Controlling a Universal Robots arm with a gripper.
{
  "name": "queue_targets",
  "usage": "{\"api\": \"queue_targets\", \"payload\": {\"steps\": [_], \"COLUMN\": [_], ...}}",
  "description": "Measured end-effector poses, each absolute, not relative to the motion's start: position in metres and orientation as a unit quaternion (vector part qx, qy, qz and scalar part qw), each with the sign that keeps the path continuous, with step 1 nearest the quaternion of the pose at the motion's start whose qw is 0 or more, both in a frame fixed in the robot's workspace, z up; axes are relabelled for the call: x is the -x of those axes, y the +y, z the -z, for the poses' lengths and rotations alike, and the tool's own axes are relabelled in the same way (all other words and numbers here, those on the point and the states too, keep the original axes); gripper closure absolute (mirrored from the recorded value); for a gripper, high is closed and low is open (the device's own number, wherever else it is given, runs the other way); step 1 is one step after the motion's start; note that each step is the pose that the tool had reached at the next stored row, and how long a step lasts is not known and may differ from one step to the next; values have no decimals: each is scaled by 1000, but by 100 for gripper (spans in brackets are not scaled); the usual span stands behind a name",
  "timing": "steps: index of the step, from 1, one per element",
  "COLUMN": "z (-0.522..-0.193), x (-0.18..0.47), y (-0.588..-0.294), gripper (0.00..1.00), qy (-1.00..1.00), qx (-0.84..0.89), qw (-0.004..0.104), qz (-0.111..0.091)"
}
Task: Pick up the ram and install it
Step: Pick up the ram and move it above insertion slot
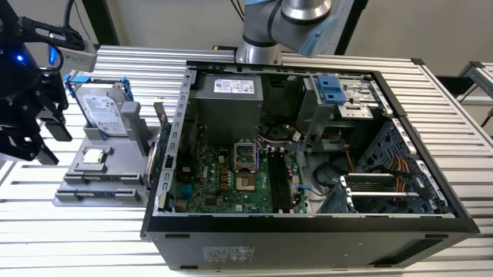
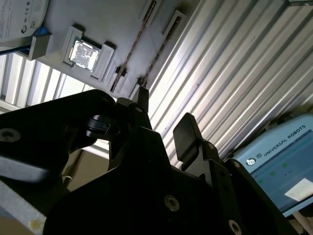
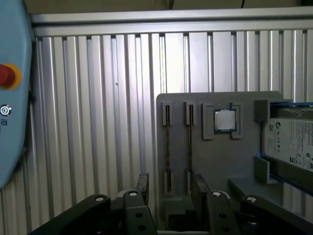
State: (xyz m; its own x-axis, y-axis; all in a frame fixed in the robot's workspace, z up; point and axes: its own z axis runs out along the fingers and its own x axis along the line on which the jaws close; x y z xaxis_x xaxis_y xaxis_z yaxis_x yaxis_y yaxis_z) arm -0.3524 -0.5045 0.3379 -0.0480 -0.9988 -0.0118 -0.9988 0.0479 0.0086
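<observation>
Pincer: the pincer (image 3: pixel 169 182) is spread wide with nothing between its black fingers (image 3: pixel 198 188). It hangs over the ribbed metal surface (image 3: pixel 98 122) at the near end of the gray holder (image 3: pixel 215 156).
Ram: the ram (image 3: pixel 167 147) stands on edge in a narrow slot of that holder and shows as a thin strip. A second strip just like it (image 3: pixel 190 147) sits in the slot beside it. I cannot tell which of the two the pincer is lined up with.
Other parts on the holder: a processor chip (image 3: pixel 225 120) lies in its square pocket just past the slots, and a hard drive (image 3: pixel 293 142) in a blue frame lies beyond that.
Computer: the open case (image 1: pixel 308 231) lies on the same surface, beside the holder, with the motherboard (image 1: pixel 231 184) facing up. Its long black memory slots (image 1: pixel 279 179) look bare to me.
Progress: very early, I'd say. The pincer is near the ram but not touching it, so the pickup is not yet done and the whole install is left.
</observation>
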Motion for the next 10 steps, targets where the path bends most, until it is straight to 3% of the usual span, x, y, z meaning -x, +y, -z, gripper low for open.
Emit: {"api": "queue_targets", "payload": {"steps": [10], "z": [-334], "x": [352], "y": [-504], "gripper": [0], "qy": [724], "qx": [690], "qw": [1], "qz": [-7]}}
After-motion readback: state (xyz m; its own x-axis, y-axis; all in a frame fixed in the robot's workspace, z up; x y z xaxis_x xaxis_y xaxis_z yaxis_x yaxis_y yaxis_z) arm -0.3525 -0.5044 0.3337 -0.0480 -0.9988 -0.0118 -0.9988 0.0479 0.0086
